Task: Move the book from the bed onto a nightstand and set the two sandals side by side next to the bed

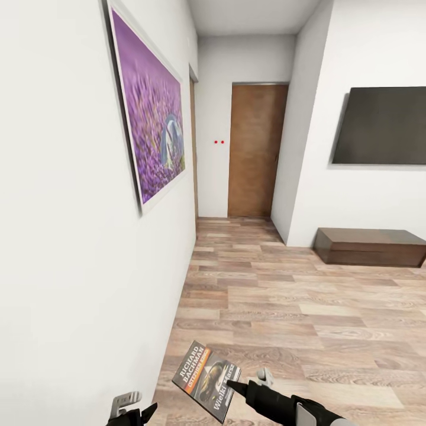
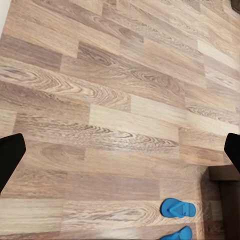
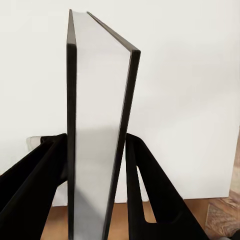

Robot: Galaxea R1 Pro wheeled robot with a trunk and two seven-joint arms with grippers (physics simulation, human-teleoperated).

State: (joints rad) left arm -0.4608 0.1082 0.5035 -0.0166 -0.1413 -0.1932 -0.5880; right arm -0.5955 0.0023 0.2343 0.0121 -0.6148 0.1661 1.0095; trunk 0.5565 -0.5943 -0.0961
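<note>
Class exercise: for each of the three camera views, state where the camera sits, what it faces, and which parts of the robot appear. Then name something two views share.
Head view: high on the robot, facing a hallway door; both arms at bottom edge.
Left wrist view: above the floor, facing down at two sandals; left gripper open.
Right wrist view: along the right gripper, shut on the book.
Shared: the book appears in head and right wrist views.

The book [image 3: 95, 140] stands edge-on between the two black fingers [image 3: 150, 195] of the right gripper [image 3: 96, 175], which press against its dark covers on either side. Its pale page block faces the camera. Behind it are a white wall [image 3: 190, 75] and a strip of wood floor [image 3: 222, 217].
</note>
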